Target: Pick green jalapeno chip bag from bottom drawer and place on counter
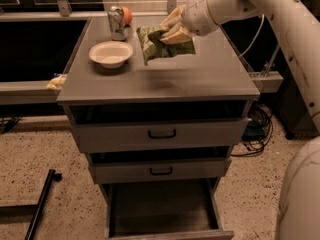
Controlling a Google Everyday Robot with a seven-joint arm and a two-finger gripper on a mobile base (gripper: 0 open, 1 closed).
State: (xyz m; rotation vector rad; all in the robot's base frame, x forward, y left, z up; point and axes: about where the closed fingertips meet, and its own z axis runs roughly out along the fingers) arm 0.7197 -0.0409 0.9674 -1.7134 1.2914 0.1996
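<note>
The gripper (172, 32) is opening at the top of the green jalapeno chip bag (159, 48), which hangs just under it above the back of the counter (200, 76), near the bowl (111, 54); its print is unreadable

smooth pale plastic jaws over matte grey metal counter (200, 76), crinkled green jalapeno chip bag (152, 46)
</note>
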